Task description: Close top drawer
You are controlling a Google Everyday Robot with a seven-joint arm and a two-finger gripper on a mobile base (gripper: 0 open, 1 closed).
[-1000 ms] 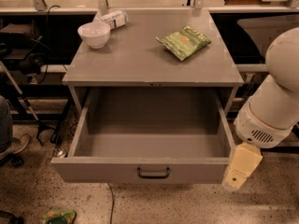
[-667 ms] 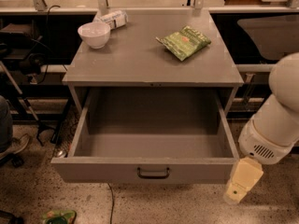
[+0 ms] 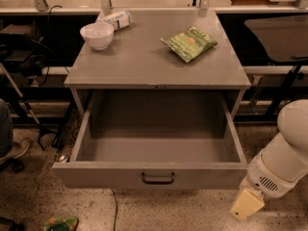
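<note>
Open top drawer point(image 3: 96, 176): big, metal, prob heavy & stiff. Push flat front by handle point(image 3: 158, 178). The gripper point(image 3: 247, 203) hangs low off desk point(image 3: 144, 66) front-right corner; can't tell if wide/narrow.

The top drawer point(image 3: 154, 174) stands pulled far out, its front and loop handle point(image 3: 158, 178) facing open speckled floor point(image 3: 192, 215). The gripper point(image 3: 244, 206) hangs just beside the front's right corner, low over that floor. A cable point(image 3: 114, 208) trails under the front, and a green object point(image 3: 60, 224) lies further left.
</note>
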